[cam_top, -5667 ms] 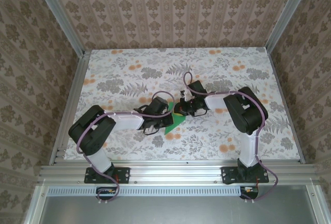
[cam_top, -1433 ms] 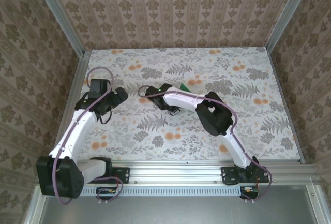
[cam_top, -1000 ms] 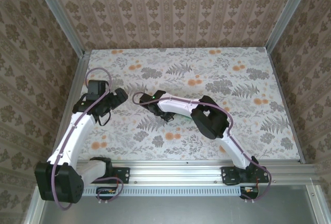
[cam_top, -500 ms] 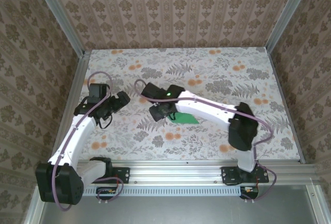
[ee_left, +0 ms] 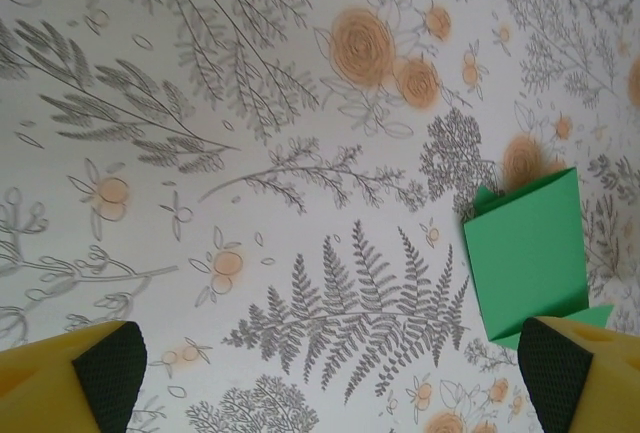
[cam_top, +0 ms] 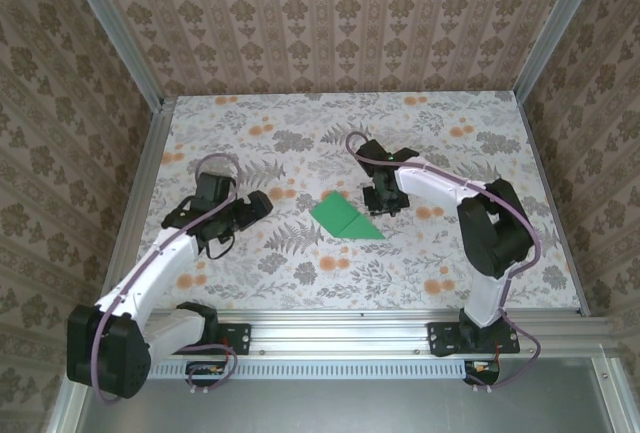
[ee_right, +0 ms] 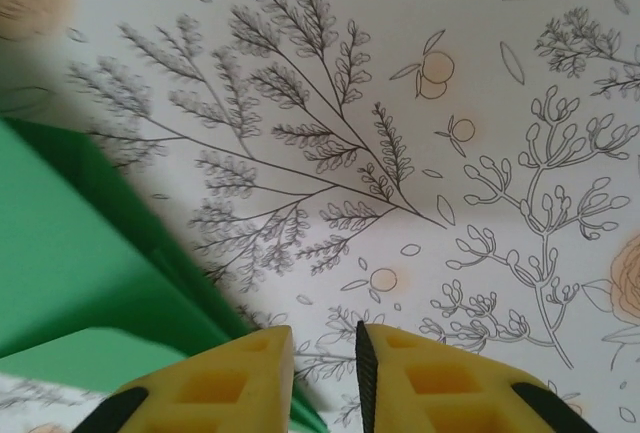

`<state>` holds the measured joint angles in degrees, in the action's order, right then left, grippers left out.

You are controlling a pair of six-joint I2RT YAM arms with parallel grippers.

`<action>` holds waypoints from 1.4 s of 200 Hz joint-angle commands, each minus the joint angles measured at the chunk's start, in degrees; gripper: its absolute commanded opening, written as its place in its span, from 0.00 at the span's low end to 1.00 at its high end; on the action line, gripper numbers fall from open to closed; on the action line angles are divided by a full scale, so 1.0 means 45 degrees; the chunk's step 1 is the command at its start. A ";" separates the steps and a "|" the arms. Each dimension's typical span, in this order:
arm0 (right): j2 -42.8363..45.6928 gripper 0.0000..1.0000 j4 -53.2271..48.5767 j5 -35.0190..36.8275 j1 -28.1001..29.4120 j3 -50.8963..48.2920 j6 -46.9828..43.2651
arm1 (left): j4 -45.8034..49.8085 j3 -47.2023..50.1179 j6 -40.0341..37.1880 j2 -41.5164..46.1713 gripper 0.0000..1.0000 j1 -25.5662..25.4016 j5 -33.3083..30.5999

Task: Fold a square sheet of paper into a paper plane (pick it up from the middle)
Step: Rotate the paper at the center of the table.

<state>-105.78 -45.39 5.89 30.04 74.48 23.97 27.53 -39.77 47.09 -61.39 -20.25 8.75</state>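
The right claw (ee_right: 323,333), nearly closed and empty, hangs just beside the folded square sheet of paper (cam_top: 345,218), lying flat mid-frame on the surface (cam_top: 250,133). The left claw (ee_left: 335,363) gapes wide. Better pin the crease before lifting an edge.

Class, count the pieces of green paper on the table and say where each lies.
1. The folded green paper lies flat near the middle of the table; the arms could hide another scrap.
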 commanded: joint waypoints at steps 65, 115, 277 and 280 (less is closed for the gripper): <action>-0.1198 0.24 -0.0640 0.0497 0.0310 -0.0494 -0.0095 | -0.0471 0.0127 0.0926 -0.0787 0.99 -0.1235 -0.0741; -0.0777 0.28 -0.0986 -0.0843 0.1413 -0.0577 0.0212 | -0.0576 0.0165 0.0942 -0.0957 0.99 -0.1701 -0.0872; 0.2247 0.45 0.1202 -0.4171 0.1722 -0.1024 0.0518 | -0.2621 0.0682 0.2397 -0.2661 0.95 -0.3309 -0.0519; 0.2096 0.45 0.1214 -0.4313 0.1705 -0.0948 0.0500 | -0.2695 0.0706 0.2464 -0.2698 0.95 -0.3358 -0.0500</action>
<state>-93.71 -41.25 -7.88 37.34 69.65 27.68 18.59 -38.06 54.72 -72.29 -33.85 5.74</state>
